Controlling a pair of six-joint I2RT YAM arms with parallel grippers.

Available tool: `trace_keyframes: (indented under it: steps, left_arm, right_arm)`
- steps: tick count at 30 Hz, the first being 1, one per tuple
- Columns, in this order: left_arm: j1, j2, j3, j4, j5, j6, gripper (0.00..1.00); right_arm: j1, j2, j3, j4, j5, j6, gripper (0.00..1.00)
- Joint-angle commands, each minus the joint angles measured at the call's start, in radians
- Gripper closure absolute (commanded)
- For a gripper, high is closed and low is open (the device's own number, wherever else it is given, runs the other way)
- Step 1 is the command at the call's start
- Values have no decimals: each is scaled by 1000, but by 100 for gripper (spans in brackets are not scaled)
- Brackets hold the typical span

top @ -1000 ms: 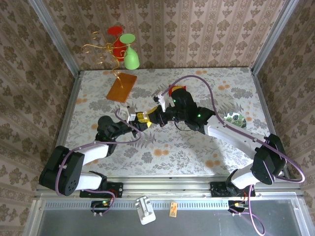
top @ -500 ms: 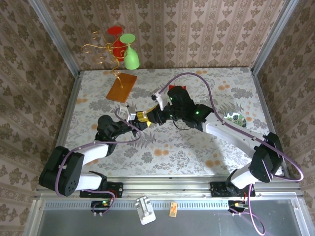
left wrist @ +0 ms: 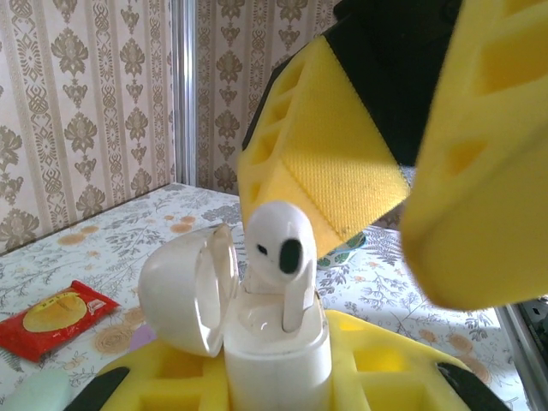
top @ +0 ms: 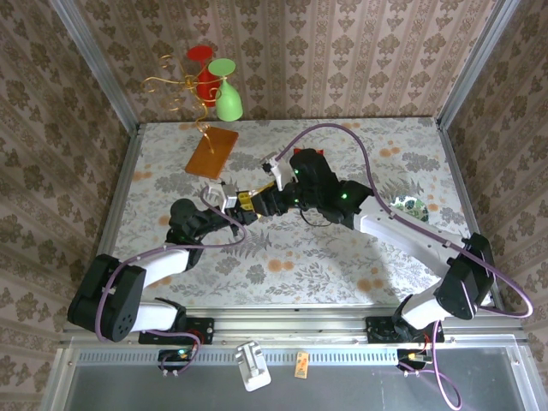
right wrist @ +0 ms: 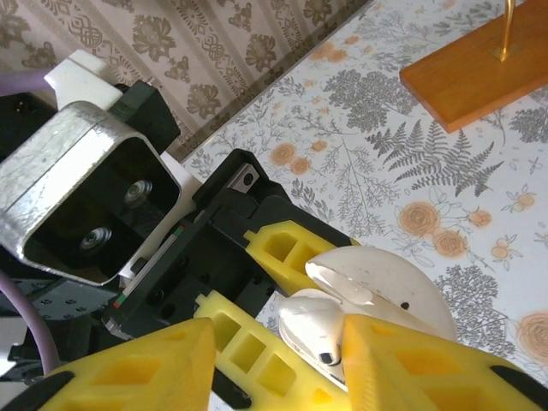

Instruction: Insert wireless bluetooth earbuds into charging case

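Clamping the white charging case [left wrist: 278, 364] between its yellow pads, the left gripper [top: 229, 204] holds it upright above the table [top: 342, 257], domed lid [left wrist: 184, 291] swung open to the left in the left wrist view. One earbud [left wrist: 278, 248] stands in the case, long axis nearly vertical, stem down in the well, rounded head up. The right gripper [right wrist: 278, 364] hangs over it, fingers parted either side of the bud's head.
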Motion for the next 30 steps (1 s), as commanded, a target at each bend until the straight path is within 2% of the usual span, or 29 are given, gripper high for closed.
trace_keyframes:
  steps: [1,9,14,20,25,30]
  left_arm:
    - [-7,0,33,102,37,39,91]
    - [-11,1,32,99,39,49,91]
    - [-10,9,7,93,28,123,91]
    - [-4,33,-7,84,49,225,93]
    - [-5,32,-26,78,49,320,95]
    - [-5,39,-19,78,47,337,95]
  right_arm:
    - [-16,-31,8,-69,104,6,48]
    - [-16,-41,18,-67,111,15,45]
    - [-20,-85,-14,-31,110,35,44]
    - [-75,-119,-31,20,12,137,40]
    - [-87,-11,106,-167,75,144,37]
    - [-86,92,215,-307,102,151,36]
